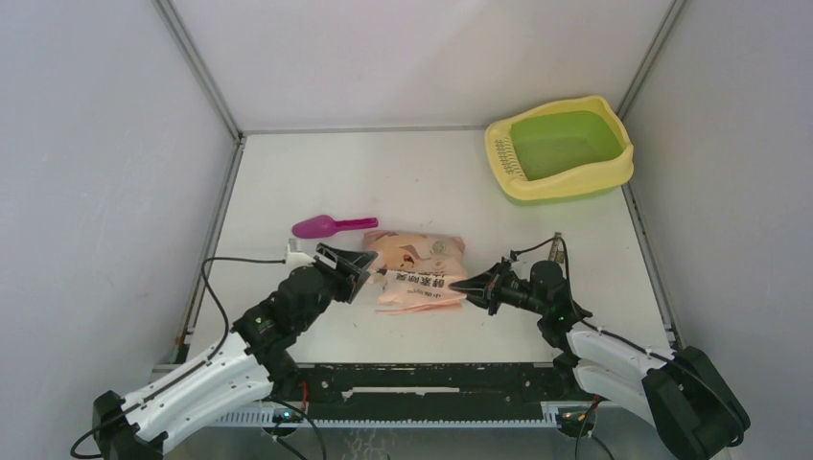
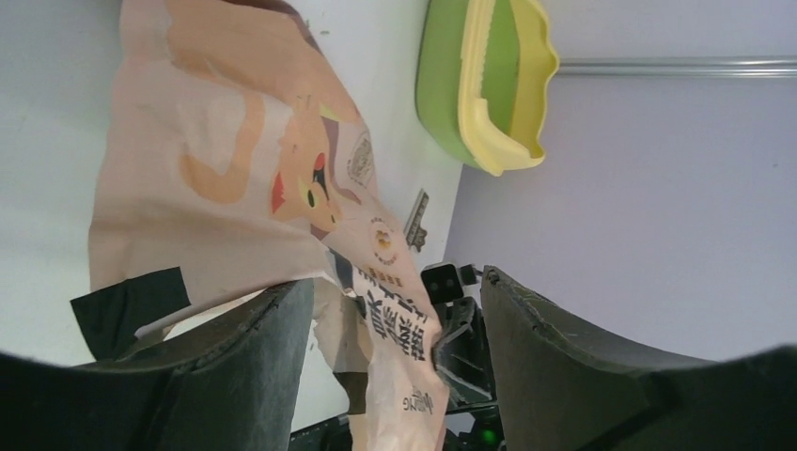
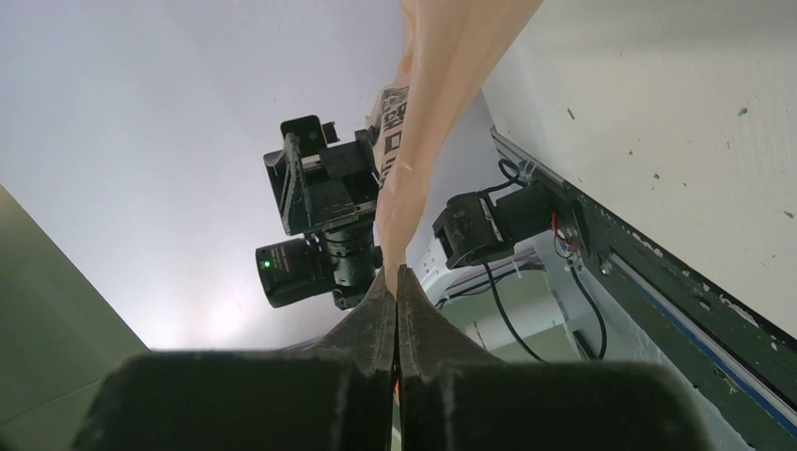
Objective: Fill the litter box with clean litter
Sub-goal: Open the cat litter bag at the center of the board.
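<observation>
- The white table was walled on three sides by pale panels, with both arms bolted along its near edge.
- The litter box sat upright in the far right corner of the table, well apart from both arms. It had a pale yellow rim and a lime-green basin, and its slotted grille was at the left end.
- A peach-pink printed bag stood with its top edge held up off the table, near the front middle of the table, between the two grippers.
- The left gripper was at the bag's left edge, lying on its side. In the left wrist view its fingers stood wide apart, with the bag's edge in the gap between them and not clamped.
- The right gripper was at the bag's near right corner. In the right wrist view its fingers were pressed together, pinching a thin fold of the bag.
- A magenta scoop lay on the table just behind the bag's left end, its handle pointing right.
- A few tiny dark specks of litter were scattered on the table by its front edge.
</observation>
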Robot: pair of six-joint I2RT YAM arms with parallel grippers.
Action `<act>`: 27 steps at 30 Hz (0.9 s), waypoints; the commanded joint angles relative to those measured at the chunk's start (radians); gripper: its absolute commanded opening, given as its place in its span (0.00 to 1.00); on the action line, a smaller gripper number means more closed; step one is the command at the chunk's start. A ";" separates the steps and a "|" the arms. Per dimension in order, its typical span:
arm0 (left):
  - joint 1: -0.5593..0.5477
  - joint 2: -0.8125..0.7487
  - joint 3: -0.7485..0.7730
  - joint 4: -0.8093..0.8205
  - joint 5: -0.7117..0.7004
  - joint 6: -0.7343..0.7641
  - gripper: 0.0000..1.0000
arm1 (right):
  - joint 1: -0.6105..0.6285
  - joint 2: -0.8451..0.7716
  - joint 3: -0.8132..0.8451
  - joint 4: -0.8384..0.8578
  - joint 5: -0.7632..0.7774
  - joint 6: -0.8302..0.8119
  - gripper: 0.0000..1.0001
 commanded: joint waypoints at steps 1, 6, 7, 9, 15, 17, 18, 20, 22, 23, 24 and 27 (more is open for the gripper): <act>-0.003 0.034 0.067 0.017 0.032 0.040 0.70 | 0.008 0.001 -0.003 0.049 -0.008 0.007 0.00; -0.003 0.022 0.053 -0.020 0.041 0.034 0.70 | 0.009 0.011 0.002 0.059 -0.009 0.008 0.00; -0.004 0.014 0.047 -0.026 0.036 0.031 0.70 | 0.010 0.012 0.003 0.059 -0.010 0.008 0.00; -0.003 -0.004 0.032 -0.036 0.021 0.023 0.70 | 0.011 0.015 0.003 0.062 -0.009 0.008 0.00; -0.004 0.019 0.044 -0.036 0.003 0.038 0.48 | 0.022 0.016 0.002 0.064 -0.005 0.008 0.00; -0.004 0.053 0.055 -0.029 0.016 0.045 0.46 | 0.024 0.012 0.003 0.064 -0.005 0.006 0.00; -0.002 0.070 0.057 -0.020 0.024 0.046 0.45 | 0.024 0.010 0.004 0.062 -0.005 0.004 0.00; -0.003 0.107 0.059 -0.003 0.043 0.046 0.44 | 0.024 0.006 0.002 0.055 -0.004 0.000 0.00; -0.003 0.126 0.059 0.003 0.058 0.043 0.44 | 0.025 0.001 0.001 0.049 -0.004 -0.005 0.00; -0.004 0.131 0.058 0.004 0.061 0.043 0.45 | 0.025 -0.003 -0.001 0.045 -0.004 -0.007 0.00; -0.002 0.133 0.057 0.000 0.062 0.042 0.47 | 0.026 -0.005 -0.001 0.042 -0.003 -0.010 0.00; -0.003 0.122 0.051 -0.011 0.053 0.037 0.51 | 0.027 -0.016 -0.001 0.028 -0.003 -0.019 0.00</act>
